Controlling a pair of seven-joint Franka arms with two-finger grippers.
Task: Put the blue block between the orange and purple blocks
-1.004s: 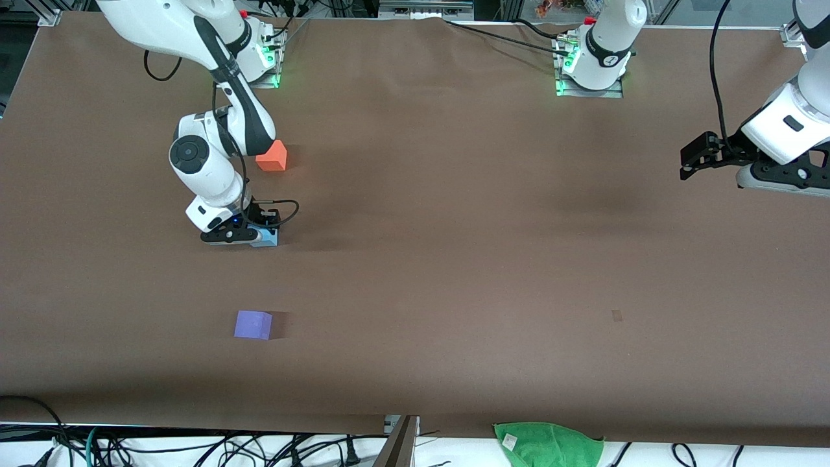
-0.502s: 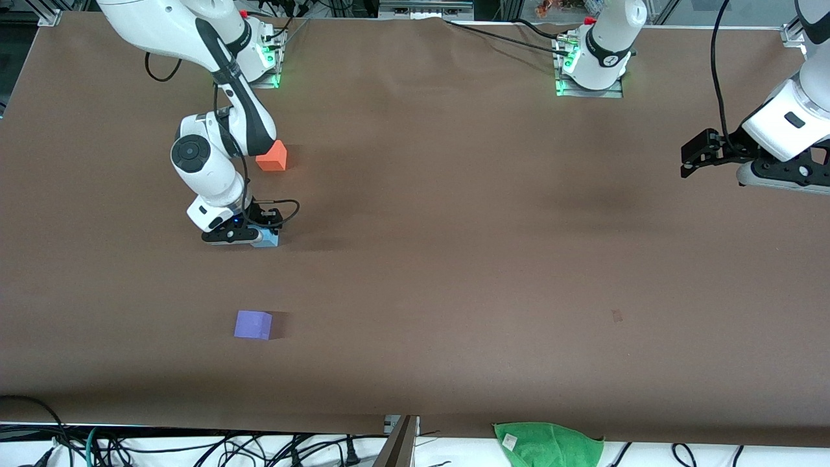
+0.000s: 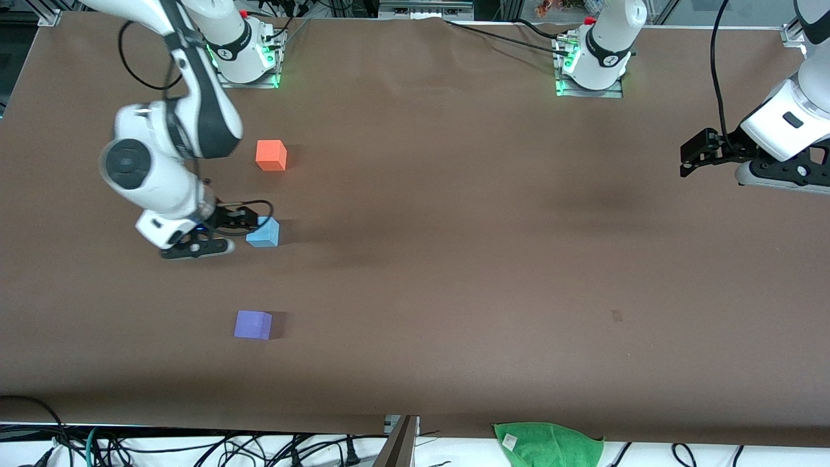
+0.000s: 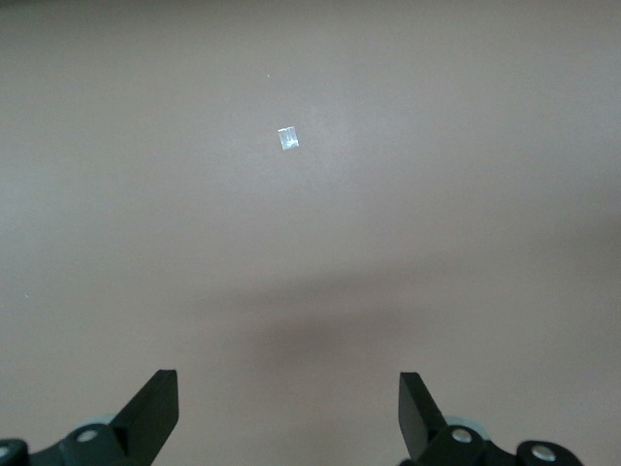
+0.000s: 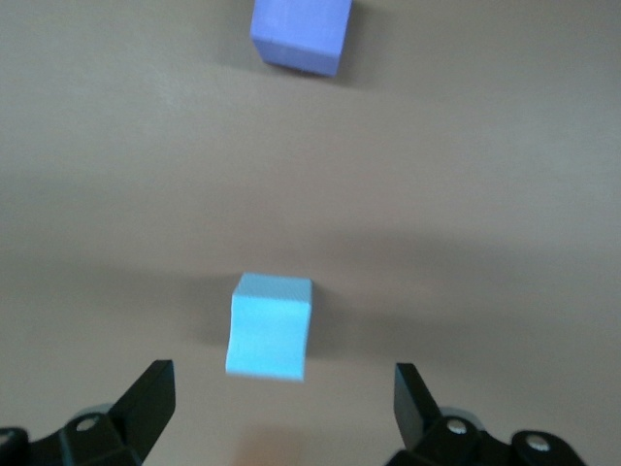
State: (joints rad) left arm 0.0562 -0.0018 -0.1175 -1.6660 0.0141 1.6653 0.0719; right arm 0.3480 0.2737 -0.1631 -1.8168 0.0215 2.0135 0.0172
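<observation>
The light blue block rests on the brown table, nearer to the front camera than the orange block and farther than the purple block, roughly in line with both. My right gripper is open and empty, raised just beside the blue block toward the right arm's end. In the right wrist view the blue block lies ahead of the open gripper, apart from the fingers, with the purple block past it. My left gripper is open and empty, waiting at the left arm's end.
A green cloth lies at the table's front edge. A small tape mark is on the table toward the left arm's end, also in the left wrist view. Cables hang along the front edge.
My right gripper has let go of the blue block, lifted and moved toward the right arm's end. The blue block stays on the table. The left arm has barely moved.
</observation>
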